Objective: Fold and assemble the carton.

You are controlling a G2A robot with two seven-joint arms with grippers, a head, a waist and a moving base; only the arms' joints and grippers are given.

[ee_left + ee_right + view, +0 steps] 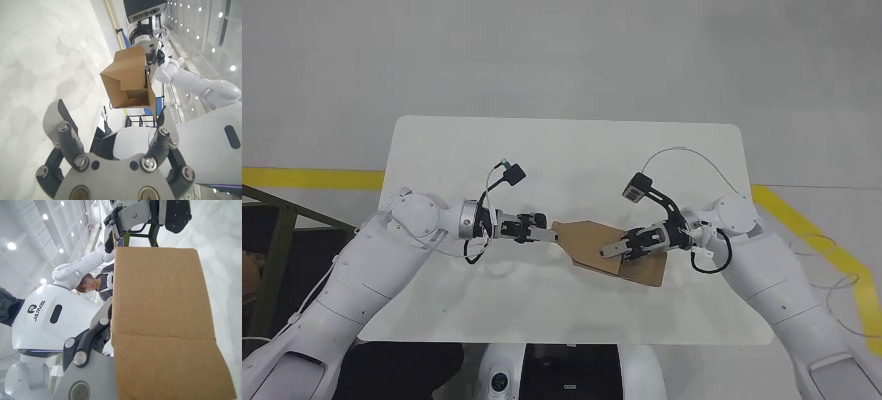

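Note carton grasped by right jaws, open mouth facing released left jaws, just ahead along its long axis. Expect flap folding from left.

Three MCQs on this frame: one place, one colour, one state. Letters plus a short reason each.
1. Where is the carton? A) over the middle part of the table B) at the table's far edge C) on the floor
2. Carton colour? A) white B) brown C) blue
3. The left tool is: A) shut on the carton B) shut, empty C) open
Key: 1 A, the top view shows it there, gripped by the right tool; 2 B, brown cardboard in every view; 3 C, its fingers stand wide apart in the left wrist view.
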